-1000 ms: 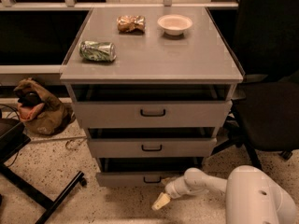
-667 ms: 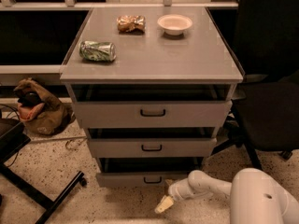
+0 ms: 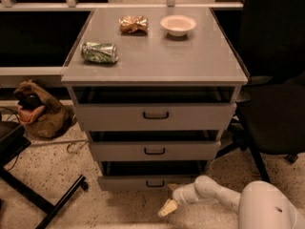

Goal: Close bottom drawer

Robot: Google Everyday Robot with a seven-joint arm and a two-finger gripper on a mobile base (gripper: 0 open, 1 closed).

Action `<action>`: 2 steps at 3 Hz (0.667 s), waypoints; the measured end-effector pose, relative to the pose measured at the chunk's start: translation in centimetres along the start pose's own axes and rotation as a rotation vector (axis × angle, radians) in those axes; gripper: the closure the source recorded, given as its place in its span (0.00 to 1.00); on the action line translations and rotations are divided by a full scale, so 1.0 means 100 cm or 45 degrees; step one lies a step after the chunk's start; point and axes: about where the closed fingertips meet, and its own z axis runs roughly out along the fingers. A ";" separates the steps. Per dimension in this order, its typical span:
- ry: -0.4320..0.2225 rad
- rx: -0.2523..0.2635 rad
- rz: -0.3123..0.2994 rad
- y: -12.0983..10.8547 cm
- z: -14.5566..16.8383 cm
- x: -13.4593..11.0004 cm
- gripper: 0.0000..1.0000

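The bottom drawer [image 3: 128, 182] is the lowest of three grey cabinet drawers. It stands pulled out a little, with a dark gap above its narrow front, and its small dark loop handle [image 3: 155, 183] faces me. My gripper [image 3: 167, 207] is low over the floor, just below and to the right of that handle, in front of the drawer front. It looks apart from the front. My white arm [image 3: 209, 192] reaches in from the lower right.
The middle drawer [image 3: 155, 150] and top drawer [image 3: 155, 115] also stand slightly open. A crushed can [image 3: 99, 52], a snack bag [image 3: 133, 24] and a white bowl [image 3: 178, 25] lie on the cabinet top. A black chair [image 3: 274, 109] is at the right, a brown bag [image 3: 39, 109] and a black stand leg [image 3: 62, 202] at the left.
My arm and gripper have shifted slightly to the right near the floor. The bottom drawer has not visibly moved.
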 end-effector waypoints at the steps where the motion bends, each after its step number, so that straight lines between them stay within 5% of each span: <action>1: -0.010 0.005 -0.009 -0.003 0.001 -0.004 0.00; 2: -0.026 0.012 -0.018 -0.002 0.004 -0.008 0.00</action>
